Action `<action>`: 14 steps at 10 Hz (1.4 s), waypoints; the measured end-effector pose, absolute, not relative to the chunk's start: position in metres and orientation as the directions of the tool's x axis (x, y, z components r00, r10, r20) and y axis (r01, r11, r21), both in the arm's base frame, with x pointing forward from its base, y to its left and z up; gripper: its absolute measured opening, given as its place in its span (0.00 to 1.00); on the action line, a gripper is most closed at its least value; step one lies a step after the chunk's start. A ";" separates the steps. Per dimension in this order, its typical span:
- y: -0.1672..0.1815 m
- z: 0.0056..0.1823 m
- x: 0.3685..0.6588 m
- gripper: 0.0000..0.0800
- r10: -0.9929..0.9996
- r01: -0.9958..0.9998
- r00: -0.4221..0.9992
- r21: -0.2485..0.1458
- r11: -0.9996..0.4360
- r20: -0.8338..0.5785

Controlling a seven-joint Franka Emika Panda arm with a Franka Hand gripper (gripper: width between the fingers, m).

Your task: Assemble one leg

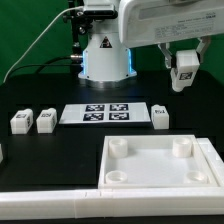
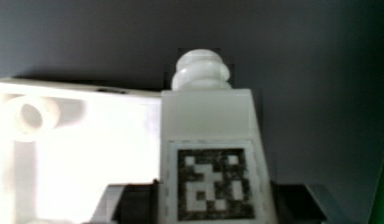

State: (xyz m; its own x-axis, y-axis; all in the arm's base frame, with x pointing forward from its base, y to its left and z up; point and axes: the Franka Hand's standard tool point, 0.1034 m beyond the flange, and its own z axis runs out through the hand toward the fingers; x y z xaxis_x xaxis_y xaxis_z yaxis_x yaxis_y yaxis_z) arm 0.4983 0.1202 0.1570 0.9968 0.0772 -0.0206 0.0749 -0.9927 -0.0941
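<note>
Wrist view: the leg point(image 2: 210, 140) fills the middle, a white block with its black-and-white tag at the held end and a rounded knob at the far end. The gripper point(image 2: 210, 203) is pinching it, a dark finger point(image 2: 128, 203) pressed against each side of the tagged end. Past the leg lie one corner of the white slab point(image 2: 100, 125), with a round socket point(image 2: 36, 117), and dark table beyond.

The exterior view shows what that close shot cannot. The leg point(image 1: 185, 73) hangs in the gripper point(image 1: 185, 68) high off the black table point(image 1: 40, 90), toward the exterior view's right, well apart from the slab point(image 1: 160, 185) lying near the front. Behind the slab is the marker board point(image 1: 105, 113). One spare leg point(image 1: 160, 117) stands just beside its end on the exterior view's right. A pair of spare legs point(image 1: 46, 121) stands off its other end.
</note>
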 end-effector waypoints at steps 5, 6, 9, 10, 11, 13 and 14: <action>0.113 0.173 0.555 0.36 0.036 0.087 0.901 -0.099 -0.991 0.433; 0.113 0.166 0.570 0.36 0.032 0.091 0.881 -0.103 -0.990 0.472; 0.117 0.160 0.579 0.36 0.040 0.104 0.873 -0.104 -0.989 0.487; 0.117 0.160 0.579 0.36 0.040 0.103 0.873 -0.104 -0.989 0.486; 0.117 0.160 0.579 0.36 0.040 0.103 0.873 -0.104 -0.989 0.486; 0.118 0.151 0.580 0.36 0.051 0.111 0.878 -0.099 -0.989 0.476; 0.115 0.150 0.595 0.36 0.073 0.128 0.878 -0.085 -0.988 0.474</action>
